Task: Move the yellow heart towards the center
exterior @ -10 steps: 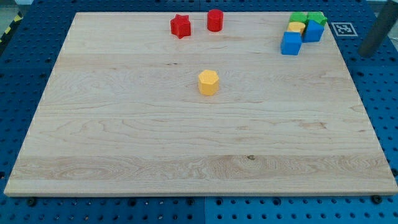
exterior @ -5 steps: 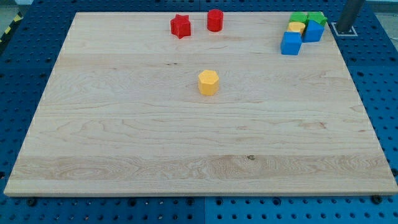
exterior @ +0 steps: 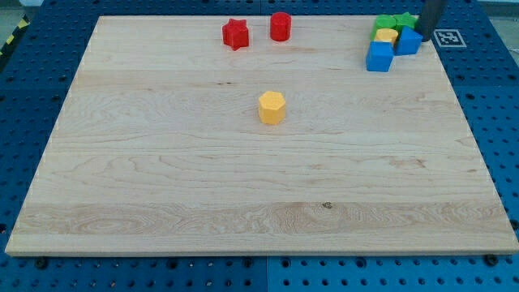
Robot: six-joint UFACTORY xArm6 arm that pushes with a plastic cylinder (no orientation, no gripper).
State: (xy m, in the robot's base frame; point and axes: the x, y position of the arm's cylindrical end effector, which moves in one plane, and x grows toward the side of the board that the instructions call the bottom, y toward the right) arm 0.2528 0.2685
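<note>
Our tip (exterior: 425,32), with no gripper to open or close, touches the cluster's right side, where the yellow heart (exterior: 387,36) sits half-hidden among green blocks (exterior: 392,22) and blue blocks (exterior: 379,57) on the table's (exterior: 243,186) far right corner

A pale wood-grain board (exterior: 162,178) is seen on blue pegboard (exterior: 503,122); red star (exterior: 235,33), red cylinder (exterior: 280,26), yellow hexagon (exterior: 272,107) and blue cube (exterior: 379,57) are shown.

You see a pale wooden tabletop (exterior: 203,186) carrying a yellow hexagonal block (exterior: 272,107) near its middle. Above it sit a red star (exterior: 235,33) and red cylinder (exterior: 280,26). Far to its upper right cluster the yellow heart (exterior: 387,36), two blue blocks (exterior: 379,57) (exterior: 409,41) and green blocks (exterior: 392,22).
</note>
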